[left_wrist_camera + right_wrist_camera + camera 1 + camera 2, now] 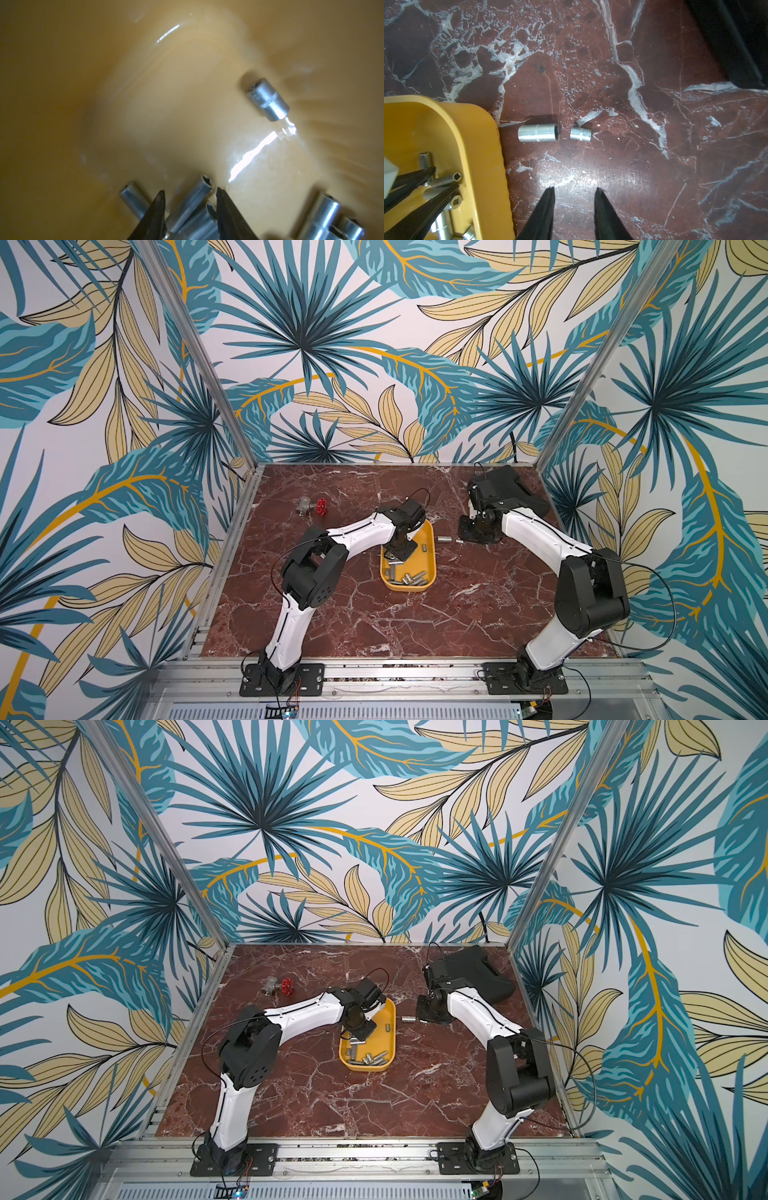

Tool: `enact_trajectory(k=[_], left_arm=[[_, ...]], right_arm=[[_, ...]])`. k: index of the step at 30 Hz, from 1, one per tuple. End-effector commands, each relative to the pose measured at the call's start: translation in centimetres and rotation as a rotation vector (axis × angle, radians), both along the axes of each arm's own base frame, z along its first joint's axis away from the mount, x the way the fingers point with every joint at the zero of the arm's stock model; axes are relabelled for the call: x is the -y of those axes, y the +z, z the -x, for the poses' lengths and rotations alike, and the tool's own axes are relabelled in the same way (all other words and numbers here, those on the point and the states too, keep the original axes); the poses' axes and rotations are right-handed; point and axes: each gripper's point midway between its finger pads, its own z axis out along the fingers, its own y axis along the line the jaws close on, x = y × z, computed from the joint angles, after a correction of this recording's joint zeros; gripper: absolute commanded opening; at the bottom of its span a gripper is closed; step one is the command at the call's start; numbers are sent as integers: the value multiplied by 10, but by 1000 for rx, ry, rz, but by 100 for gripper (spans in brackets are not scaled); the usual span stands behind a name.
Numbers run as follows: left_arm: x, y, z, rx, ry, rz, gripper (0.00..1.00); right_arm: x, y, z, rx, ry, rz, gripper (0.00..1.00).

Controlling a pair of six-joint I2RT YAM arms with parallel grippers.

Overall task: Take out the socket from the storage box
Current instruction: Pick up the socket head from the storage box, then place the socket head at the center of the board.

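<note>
storage box: yellow storage box (409,587) is sitting mid-bench, with a low rim and rounded corners.
socket: a long socket (191,201) is lying in the storage box, by the left wall near the middle.
left gripper: the left gripper (190,190) is reaching down into the storage box. Its jaws are standing apart on either side of the long socket; cannot tell if they are pressing it.
right gripper: the right gripper (575,188) is hovering just outside the storage box's right wall, jaws apart with nothing between them.
short socket: a short socket (268,99) is lying alone on the open floor of the storage box.
loose sockets: a larger loose socket (538,133) and a smaller loose socket (580,134) are lying end to end just beside the storage box's right wall.
open room: bare bench is showing all round the storage box, widest toward the arm bases.
black case (511,489): lying far-right of the storage box.
valve (311,506): red-handled, sitting far-left of the storage box, well apart.
bench (332,614): glossy red-brown marble with white veins.
room: leaf-print walls and aluminium posts are enclosing it.
</note>
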Motion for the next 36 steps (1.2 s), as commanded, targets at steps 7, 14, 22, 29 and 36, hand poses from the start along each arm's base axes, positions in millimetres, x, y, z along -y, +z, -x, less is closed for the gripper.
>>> enact_trajectory(k=[7,14,22,29,36], left_arm=[[3,-15,1,-42,-27,-37,27],[4,-1,-5,3,-18,-18,20],[7,39,-28,90,32,77,15],[-47,83,-59,150,198,163,15],[-139,78,-68,102,411,174,15]], right_arm=[[2,2,5,6,-13,-10,34],[0,-1,4,3,-15,-19,34],[1,3,4,6,-10,-14,34],[1,4,4,8,-8,-12,34],[1,2,5,9,-12,-18,34]])
